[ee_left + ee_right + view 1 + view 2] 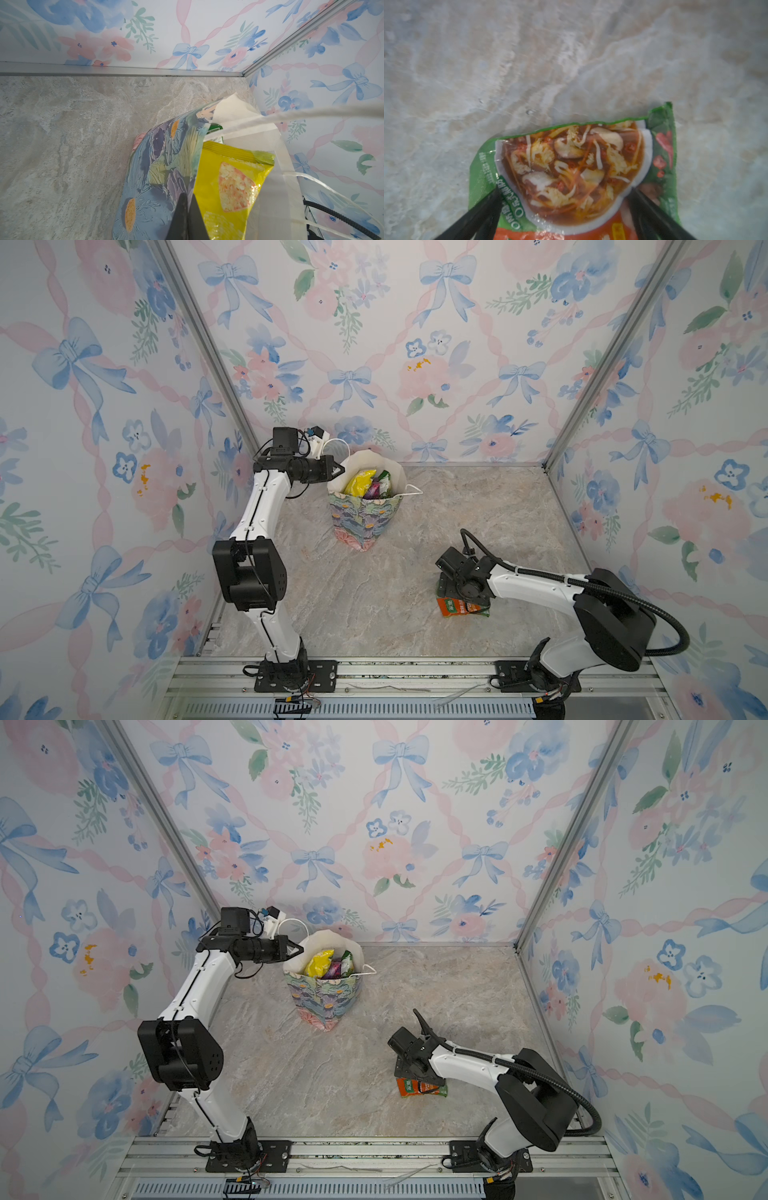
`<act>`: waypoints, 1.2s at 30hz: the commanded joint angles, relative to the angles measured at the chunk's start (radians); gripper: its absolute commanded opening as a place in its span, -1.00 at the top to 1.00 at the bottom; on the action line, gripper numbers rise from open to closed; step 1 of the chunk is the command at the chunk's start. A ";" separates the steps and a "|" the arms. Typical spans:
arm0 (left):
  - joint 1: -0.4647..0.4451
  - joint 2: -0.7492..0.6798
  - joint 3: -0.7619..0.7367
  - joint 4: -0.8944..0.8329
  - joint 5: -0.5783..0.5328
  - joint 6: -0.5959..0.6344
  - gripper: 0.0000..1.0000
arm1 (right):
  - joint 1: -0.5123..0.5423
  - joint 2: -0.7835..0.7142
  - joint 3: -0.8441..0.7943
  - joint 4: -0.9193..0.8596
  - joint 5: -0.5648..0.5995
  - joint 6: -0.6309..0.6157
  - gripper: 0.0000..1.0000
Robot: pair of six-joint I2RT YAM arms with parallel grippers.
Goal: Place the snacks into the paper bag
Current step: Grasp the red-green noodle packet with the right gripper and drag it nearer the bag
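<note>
The floral paper bag (361,522) (324,1002) (158,170) stands upright at the back of the table. Inside it are a yellow pouch (358,483) (228,182), a green pouch (384,480) and a purple packet (374,490). My left gripper (338,470) (299,950) (188,195) is shut on the bag's left rim, one finger outside and one inside. An orange-green pouch (453,608) (415,1088) (571,166) lies flat on the table in front of the right arm. My right gripper (565,188) is open directly over it, a finger above each side of the pouch.
Floral walls with aluminium corner posts (582,406) close in the marble table (374,605) on three sides. Aluminium rails (415,676) with both arm bases run along the front. The bag's white cord handles (411,489) (311,113) hang loose at its mouth.
</note>
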 commanded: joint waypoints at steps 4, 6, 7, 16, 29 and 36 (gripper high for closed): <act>-0.002 -0.018 -0.010 -0.002 0.009 0.011 1.00 | 0.018 0.204 0.205 0.062 -0.064 -0.249 -0.99; -0.002 -0.017 -0.010 -0.002 0.009 0.009 1.00 | 0.021 0.251 0.306 0.016 -0.056 -0.323 -1.00; -0.002 -0.017 -0.010 -0.002 0.009 0.010 1.00 | 0.024 0.266 0.356 -0.017 -0.041 -0.374 -0.99; -0.002 -0.013 -0.010 -0.002 0.010 0.011 1.00 | -0.010 0.029 0.335 -0.034 0.005 -0.204 -0.94; -0.002 -0.013 -0.009 -0.002 0.014 0.009 1.00 | -0.046 -0.261 -0.131 0.155 -0.086 0.244 -0.29; -0.002 -0.020 -0.009 -0.002 0.011 0.009 1.00 | -0.066 -0.203 -0.177 0.273 -0.155 0.282 -0.16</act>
